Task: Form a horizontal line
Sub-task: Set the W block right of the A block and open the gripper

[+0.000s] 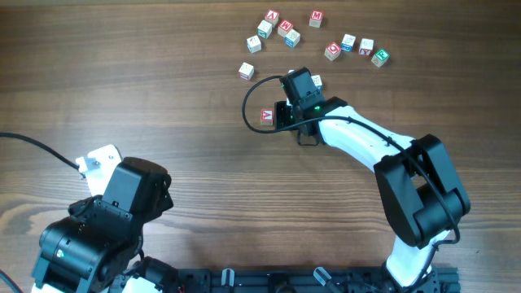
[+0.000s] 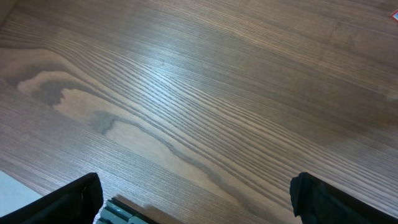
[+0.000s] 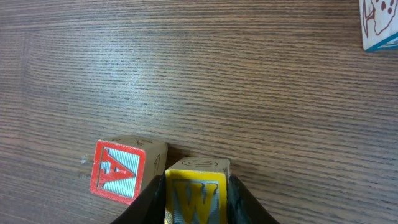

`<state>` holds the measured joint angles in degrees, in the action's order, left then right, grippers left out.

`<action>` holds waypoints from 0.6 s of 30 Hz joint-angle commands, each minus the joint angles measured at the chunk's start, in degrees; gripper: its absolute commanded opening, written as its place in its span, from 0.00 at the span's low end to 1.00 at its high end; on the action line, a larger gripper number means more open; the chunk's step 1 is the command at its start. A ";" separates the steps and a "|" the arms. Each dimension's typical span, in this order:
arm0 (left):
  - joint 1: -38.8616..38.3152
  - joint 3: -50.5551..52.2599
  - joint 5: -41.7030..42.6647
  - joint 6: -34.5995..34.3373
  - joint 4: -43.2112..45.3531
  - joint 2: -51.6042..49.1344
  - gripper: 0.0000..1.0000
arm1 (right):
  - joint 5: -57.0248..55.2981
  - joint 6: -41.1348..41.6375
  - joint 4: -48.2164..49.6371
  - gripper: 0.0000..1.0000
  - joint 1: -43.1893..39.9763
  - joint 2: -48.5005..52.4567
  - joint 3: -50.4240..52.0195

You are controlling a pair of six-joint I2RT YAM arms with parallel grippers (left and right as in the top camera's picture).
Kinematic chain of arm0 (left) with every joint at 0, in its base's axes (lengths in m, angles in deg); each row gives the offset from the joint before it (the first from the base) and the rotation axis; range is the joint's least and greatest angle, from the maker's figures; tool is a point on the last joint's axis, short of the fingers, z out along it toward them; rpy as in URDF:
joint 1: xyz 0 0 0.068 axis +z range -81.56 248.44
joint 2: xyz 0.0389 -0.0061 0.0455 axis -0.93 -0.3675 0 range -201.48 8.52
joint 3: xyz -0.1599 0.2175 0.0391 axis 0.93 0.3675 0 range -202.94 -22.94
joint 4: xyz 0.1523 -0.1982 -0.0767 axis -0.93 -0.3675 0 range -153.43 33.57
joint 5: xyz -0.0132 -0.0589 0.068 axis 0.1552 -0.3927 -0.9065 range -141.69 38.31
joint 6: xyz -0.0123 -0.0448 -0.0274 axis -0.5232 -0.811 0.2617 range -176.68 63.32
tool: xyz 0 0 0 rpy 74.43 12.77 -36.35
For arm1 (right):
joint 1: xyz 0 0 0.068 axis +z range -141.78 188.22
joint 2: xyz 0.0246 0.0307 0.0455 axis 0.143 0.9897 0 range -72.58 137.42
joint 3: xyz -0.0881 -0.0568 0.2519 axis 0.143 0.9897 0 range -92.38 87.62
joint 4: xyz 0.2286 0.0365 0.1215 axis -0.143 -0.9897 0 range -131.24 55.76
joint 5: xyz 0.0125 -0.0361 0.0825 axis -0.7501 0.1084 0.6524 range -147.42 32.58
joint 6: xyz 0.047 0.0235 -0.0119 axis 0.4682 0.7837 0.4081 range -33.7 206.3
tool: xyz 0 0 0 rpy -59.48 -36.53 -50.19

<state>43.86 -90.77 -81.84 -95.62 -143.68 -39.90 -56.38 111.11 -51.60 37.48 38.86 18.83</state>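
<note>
My right gripper [image 3: 196, 199] is shut on the yellow cube [image 3: 195, 186], which has a letter W on its face. It holds the cube low, right beside the red-bordered cube [image 3: 119, 171] with a red letter A. In the overhead view the red cube [image 1: 266, 116] lies just left of the right gripper [image 1: 285, 114], and the yellow cube is hidden under it. The white cube with blue-green print [image 3: 380, 25] lies apart at the far right, just behind the wrist [image 1: 316, 81]. My left gripper [image 2: 199, 199] is open and empty over bare wood.
Several other letter cubes lie scattered at the back of the table [image 1: 277, 28] [image 1: 358, 49], and one lone cube [image 1: 246, 71] sits left of the right arm. The left arm [image 1: 106, 220] rests at the near left. A black cable [image 1: 32, 146] crosses the left side.
</note>
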 commanded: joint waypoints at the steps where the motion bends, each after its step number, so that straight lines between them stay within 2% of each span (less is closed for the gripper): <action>1: 0.11 0.11 -0.11 -0.98 0.00 0.15 1.00 | 1.29 1.33 0.52 0.28 -0.02 0.70 -0.74; 8: 0.11 0.11 -0.11 -0.98 0.00 0.15 1.00 | 1.64 2.36 0.85 0.29 -0.02 0.70 -0.74; 11: 0.11 0.11 -0.11 -0.98 0.00 0.15 1.00 | 2.08 2.36 0.98 0.35 -0.02 0.70 -0.74; 18: 0.11 0.11 -0.11 -0.98 0.00 0.15 1.00 | 2.10 2.34 1.14 0.36 -0.02 0.61 -0.74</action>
<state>43.86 -90.77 -81.84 -95.62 -143.68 -39.90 -54.90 113.08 -50.84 37.48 38.86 18.83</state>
